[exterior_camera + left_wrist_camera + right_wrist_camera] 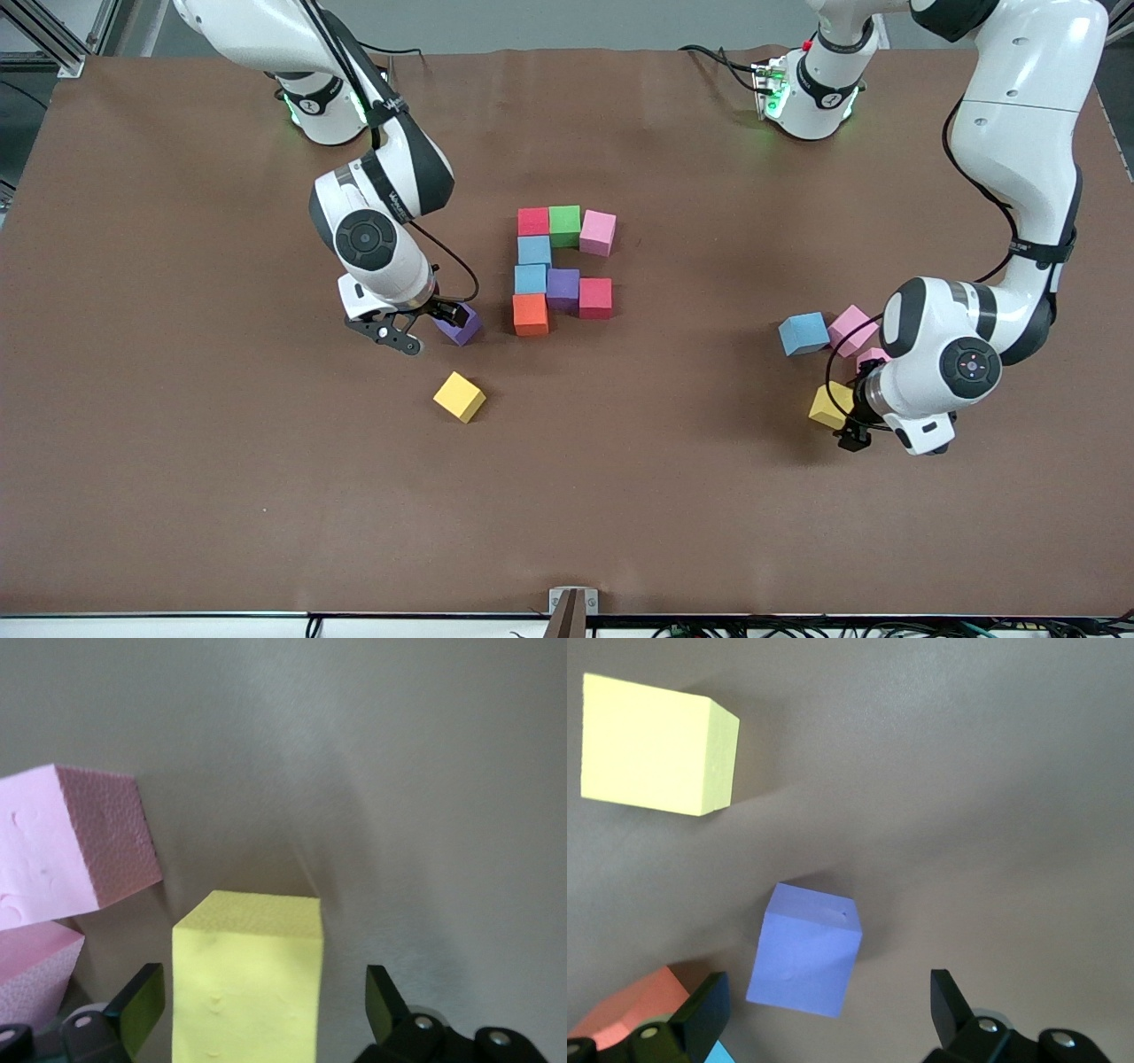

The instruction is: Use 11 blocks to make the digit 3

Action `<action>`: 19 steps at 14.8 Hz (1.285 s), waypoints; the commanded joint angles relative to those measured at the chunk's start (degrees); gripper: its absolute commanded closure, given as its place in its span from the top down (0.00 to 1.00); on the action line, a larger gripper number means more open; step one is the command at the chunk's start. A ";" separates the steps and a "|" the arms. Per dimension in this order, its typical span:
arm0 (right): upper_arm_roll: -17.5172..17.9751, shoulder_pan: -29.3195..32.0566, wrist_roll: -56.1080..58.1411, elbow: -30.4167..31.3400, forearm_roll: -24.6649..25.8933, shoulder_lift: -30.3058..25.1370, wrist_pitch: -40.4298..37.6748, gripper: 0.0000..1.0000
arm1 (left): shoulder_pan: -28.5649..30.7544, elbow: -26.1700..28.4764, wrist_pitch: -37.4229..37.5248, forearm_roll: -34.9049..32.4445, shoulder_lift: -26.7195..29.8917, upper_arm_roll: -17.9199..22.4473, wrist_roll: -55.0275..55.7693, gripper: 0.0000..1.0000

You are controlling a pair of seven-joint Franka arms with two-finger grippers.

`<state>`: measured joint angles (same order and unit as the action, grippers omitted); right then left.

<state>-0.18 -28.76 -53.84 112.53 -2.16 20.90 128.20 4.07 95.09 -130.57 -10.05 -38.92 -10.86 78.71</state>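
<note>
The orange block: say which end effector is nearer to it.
Right. The right end effector is over a purple block just beside the orange block; the left end effector is at a yellow block, toward the left arm's end.

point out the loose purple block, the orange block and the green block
purple block (804, 950), right wrist view, middle of its top face
orange block (530, 314), front view, middle of its top face
green block (564, 223), front view, middle of its top face

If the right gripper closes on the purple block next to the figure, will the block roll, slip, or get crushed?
The purple block is a flat-faced cube lying on the table, so it probably will not roll. Its matte surface looks grippy, so slipping seems unlikely. It looks like light foam and may dent under a hard squeeze. The right gripper is open around it; the block sits skewed and may twist.
</note>
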 commanded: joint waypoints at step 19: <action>0.97 -1.74 -8.30 7.35 -0.83 2.04 14.53 0.92 | 0.85 1.32 -1.97 -0.94 1.04 -0.30 0.65 0.32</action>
<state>0.76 -30.15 -61.84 118.97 -2.25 22.77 141.50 4.69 96.14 -133.44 -10.05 -38.91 -10.86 78.68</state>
